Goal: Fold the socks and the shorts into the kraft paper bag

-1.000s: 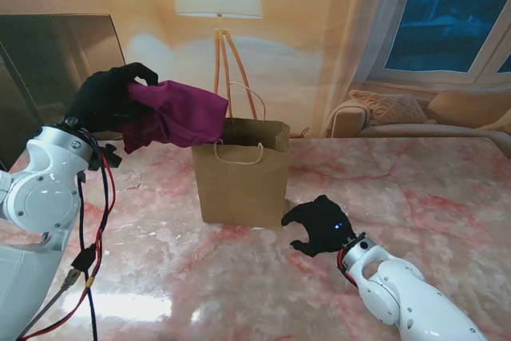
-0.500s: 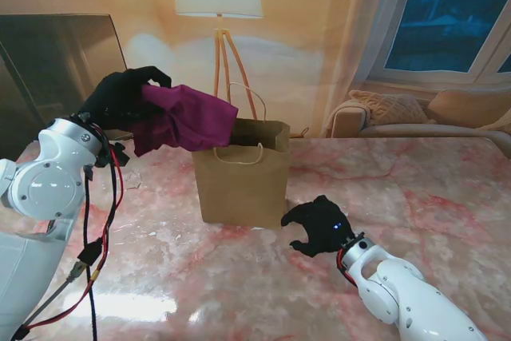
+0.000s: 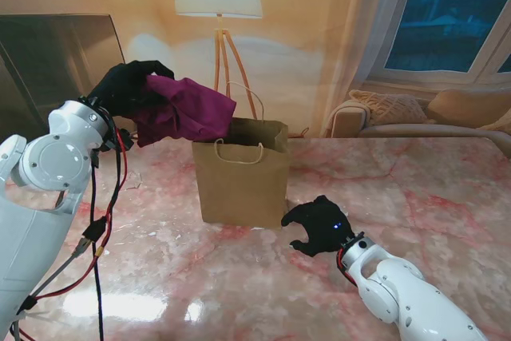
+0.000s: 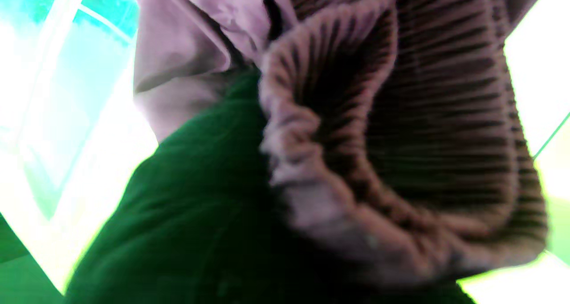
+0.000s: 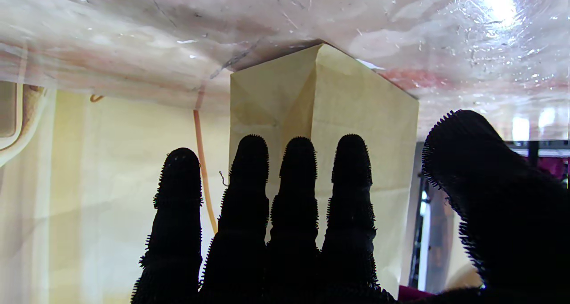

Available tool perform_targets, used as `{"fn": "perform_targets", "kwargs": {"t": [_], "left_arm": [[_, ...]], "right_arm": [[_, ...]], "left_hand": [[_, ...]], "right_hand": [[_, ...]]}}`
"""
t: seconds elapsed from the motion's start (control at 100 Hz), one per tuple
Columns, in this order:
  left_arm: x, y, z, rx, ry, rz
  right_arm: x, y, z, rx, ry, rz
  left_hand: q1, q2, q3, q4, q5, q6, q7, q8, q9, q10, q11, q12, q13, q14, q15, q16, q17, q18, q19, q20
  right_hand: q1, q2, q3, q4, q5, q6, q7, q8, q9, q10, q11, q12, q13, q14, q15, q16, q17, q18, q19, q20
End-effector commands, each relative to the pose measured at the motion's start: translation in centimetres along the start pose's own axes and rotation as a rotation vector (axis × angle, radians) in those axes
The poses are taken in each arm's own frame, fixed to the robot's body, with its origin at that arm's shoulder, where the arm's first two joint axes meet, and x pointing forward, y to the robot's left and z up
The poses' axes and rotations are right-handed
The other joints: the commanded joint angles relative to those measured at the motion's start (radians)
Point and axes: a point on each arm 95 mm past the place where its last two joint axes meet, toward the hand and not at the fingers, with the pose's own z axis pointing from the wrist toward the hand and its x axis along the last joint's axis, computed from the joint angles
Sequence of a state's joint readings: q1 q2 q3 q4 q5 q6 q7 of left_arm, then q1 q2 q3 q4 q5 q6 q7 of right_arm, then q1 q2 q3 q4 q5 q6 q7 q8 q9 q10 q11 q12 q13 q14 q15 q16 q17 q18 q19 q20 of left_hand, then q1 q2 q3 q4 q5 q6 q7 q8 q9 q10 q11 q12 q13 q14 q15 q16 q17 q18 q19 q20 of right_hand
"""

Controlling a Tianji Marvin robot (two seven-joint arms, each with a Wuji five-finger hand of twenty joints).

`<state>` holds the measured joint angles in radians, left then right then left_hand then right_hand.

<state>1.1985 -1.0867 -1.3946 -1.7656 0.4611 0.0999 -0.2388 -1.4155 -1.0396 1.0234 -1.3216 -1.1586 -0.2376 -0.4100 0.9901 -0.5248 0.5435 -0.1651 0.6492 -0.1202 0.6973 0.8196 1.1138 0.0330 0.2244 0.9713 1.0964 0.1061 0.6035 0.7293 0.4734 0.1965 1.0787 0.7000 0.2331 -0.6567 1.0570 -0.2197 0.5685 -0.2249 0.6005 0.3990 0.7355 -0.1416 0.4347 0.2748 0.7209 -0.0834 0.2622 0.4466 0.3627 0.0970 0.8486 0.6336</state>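
left hand carries shorts up by the bag

left hand [image 3: 126,85] is clamped on the bunched magenta shorts [image 3: 188,109], raised over the marble table [image 3: 415,189] just left of the kraft paper bag [image 3: 242,173], cloth edge at the bag's open mouth. bag stands upright mid-table. right hand [image 3: 319,225] sits low beside the bag's near right corner, fingers [image 5: 298,192] spread, holding nothing. socks not made out.
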Motion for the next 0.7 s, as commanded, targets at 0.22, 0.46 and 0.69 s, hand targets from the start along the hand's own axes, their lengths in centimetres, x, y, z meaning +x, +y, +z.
{"fn": "perform_targets", "kwargs": {"t": [0.22, 0.46, 0.69], "left_arm": [[1.3, -0.2, 1.7, -0.014, 0.013, 0.063], [2.2, 0.0, 2.2, -0.003, 0.034, 0.073], [3.3, 0.0, 2.7, -0.014, 0.051, 0.101]], "right_arm": [[0.0, -0.8, 0.1, 0.012, -0.007, 0.016], [-0.3, -1.0, -0.1, 0.008, -0.018, 0.015], [-0.6, -1.4, -0.2, 0.003, -0.028, 0.023]], "left_hand": [[0.116, 0.14, -0.087, 0.065, 0.082, -0.038, 0.032, -0.13, 0.045, -0.003, 0.02, -0.082, 0.029, -0.008, -0.013, -0.044, 0.044, -0.047, -0.029, 0.0], [0.108, 0.143, -0.078, 0.069, 0.105, -0.087, 0.076, -0.132, 0.047, -0.001, 0.024, -0.098, 0.035, -0.005, -0.008, -0.047, 0.049, -0.044, -0.029, 0.001], [0.082, 0.086, -0.061, 0.071, 0.134, -0.073, 0.081, -0.231, 0.075, 0.014, 0.003, -0.155, 0.053, -0.014, -0.003, -0.056, 0.071, -0.055, -0.032, -0.001]], "right_hand": [[0.004, 0.011, -0.009, 0.07, 0.016, -0.011, -0.022, 0.013, -0.029, 0.018, -0.002, -0.01, -0.024, 0.01, 0.0, 0.012, -0.019, 0.02, 0.028, 0.018], [0.002, 0.013, -0.01, 0.07, 0.014, -0.016, -0.023, 0.013, -0.028, 0.019, -0.002, -0.01, -0.025, 0.01, 0.0, 0.012, -0.018, 0.021, 0.028, 0.019], [0.0, 0.017, -0.013, 0.071, 0.014, -0.013, -0.023, 0.013, -0.031, 0.02, -0.003, -0.01, -0.026, 0.012, 0.0, 0.012, -0.021, 0.021, 0.027, 0.019]]}}
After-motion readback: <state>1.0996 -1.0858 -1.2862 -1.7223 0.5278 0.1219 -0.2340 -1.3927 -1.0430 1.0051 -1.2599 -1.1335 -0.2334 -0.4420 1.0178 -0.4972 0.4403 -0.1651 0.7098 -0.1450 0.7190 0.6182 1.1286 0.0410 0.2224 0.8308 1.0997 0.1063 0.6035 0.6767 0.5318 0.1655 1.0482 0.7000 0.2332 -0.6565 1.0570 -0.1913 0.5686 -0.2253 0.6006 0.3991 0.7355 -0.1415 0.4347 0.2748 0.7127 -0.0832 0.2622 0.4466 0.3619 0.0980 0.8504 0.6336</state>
